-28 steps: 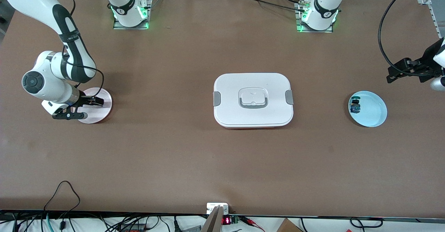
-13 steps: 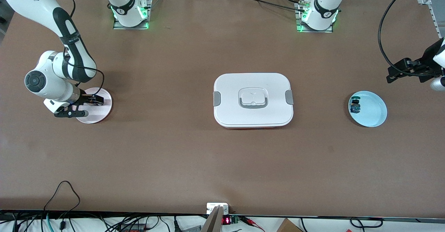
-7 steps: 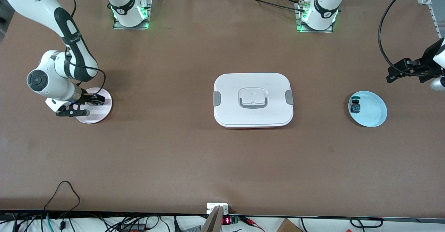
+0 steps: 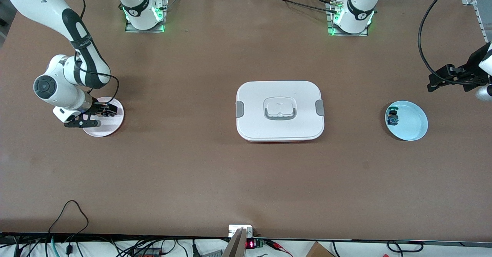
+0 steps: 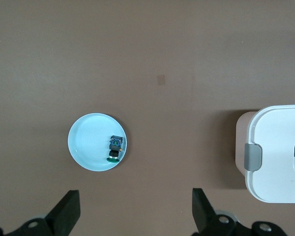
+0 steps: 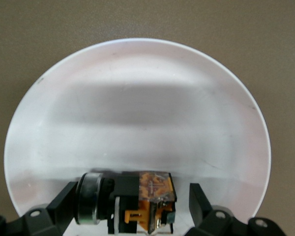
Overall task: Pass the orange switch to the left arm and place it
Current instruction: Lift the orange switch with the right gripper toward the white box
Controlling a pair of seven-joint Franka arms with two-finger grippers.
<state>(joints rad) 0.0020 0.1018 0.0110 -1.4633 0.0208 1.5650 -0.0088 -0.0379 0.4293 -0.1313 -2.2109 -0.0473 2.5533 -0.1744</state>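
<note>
The tabletop (image 4: pixel 215 180) is carrying the box (image 4: pixel 280 110) at its middle. At the right arm's end, the right claw (image 6: pixel 130 209) is straddling the orange switch (image 6: pixel 137 204) on the pink plate (image 6: pixel 137 98) — fingers spread, not yet pinching; next it needs a firm pinch and a lift. The left claw (image 5: pixel 135 214) is waiting, spread, over bare tabletop near the blue plate (image 5: pixel 88 147).

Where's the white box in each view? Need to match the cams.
Front view: the box sits mid-table, lid on.
Left wrist view: the box is cut off by the picture's edge, with one grey clip showing.
Right wrist view: not in it.
Shared landmark: the light blue plate, in the front and left wrist views, toward the left arm's end of the table.
</note>
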